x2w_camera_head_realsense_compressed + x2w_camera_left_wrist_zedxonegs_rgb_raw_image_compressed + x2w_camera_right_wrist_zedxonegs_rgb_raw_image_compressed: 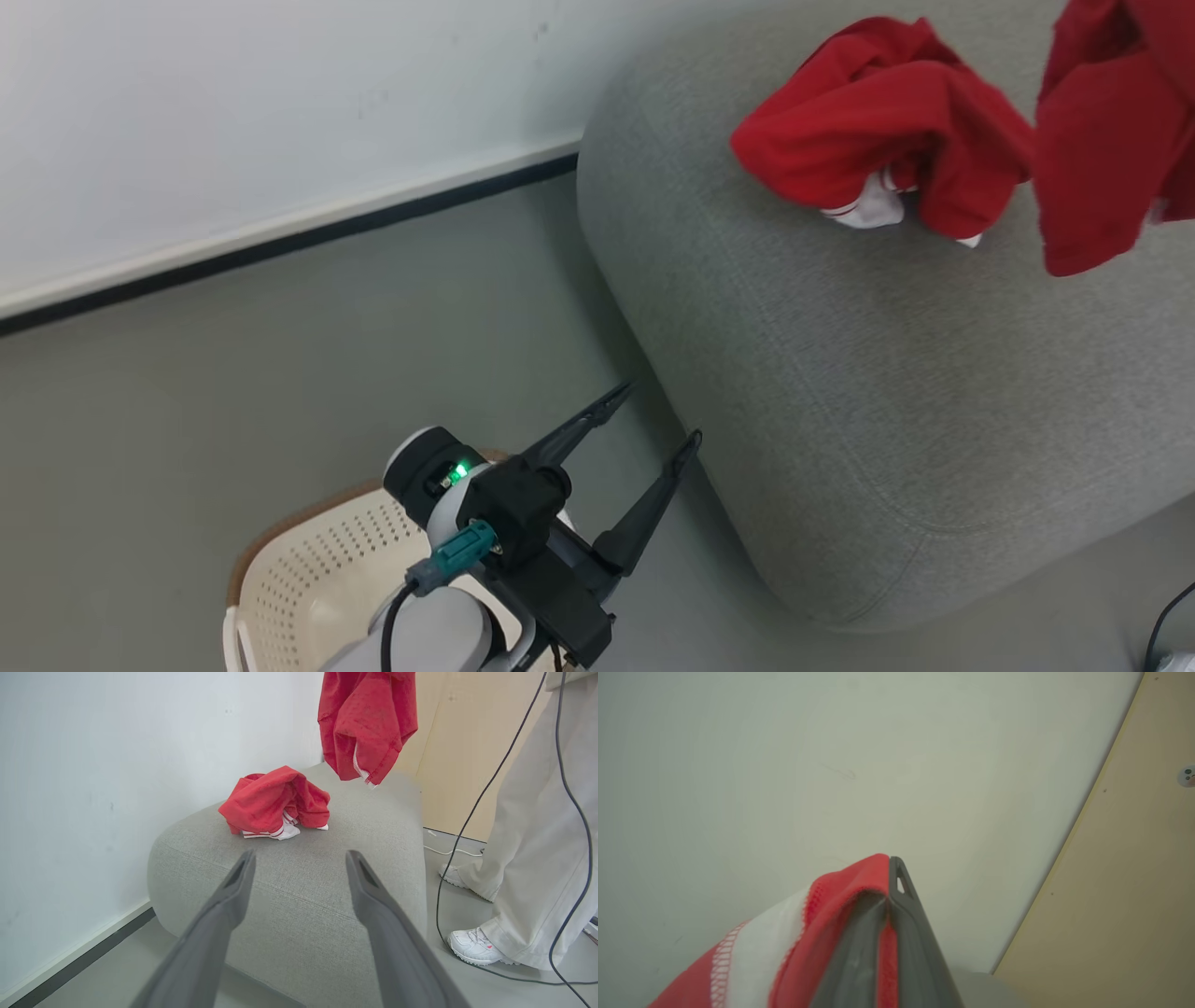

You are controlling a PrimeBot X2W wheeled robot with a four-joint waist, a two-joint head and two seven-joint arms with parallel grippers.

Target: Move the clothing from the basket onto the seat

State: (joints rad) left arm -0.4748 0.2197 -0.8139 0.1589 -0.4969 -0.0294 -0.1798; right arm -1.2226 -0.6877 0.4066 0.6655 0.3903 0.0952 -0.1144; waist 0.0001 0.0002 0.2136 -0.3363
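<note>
- In the head view, your left gripper stands with its fingers spread wide and nothing between them. It is above the basket's brown rim, and its tips reach toward the near rounded side of the seat.
- A crumpled garment lies on top of the seat, set in from its rounded edge. A hanging garment dangles at the view's right edge, over the seat top.
- In the left wrist view, you look along the left gripper, released and empty, at the seat's rounded end.
- The crumpled garment rests on the seat top beyond the fingertips, white panels showing underneath. The hanging garment hangs clear above the seat's far edge.
- A person's legs in pale trousers and white shoes stand on the floor right of the seat, beside a dark cable.
- In the right wrist view, your right gripper is clenched on red fabric with white stitching, the hanging garment, against a pale wall.
</note>
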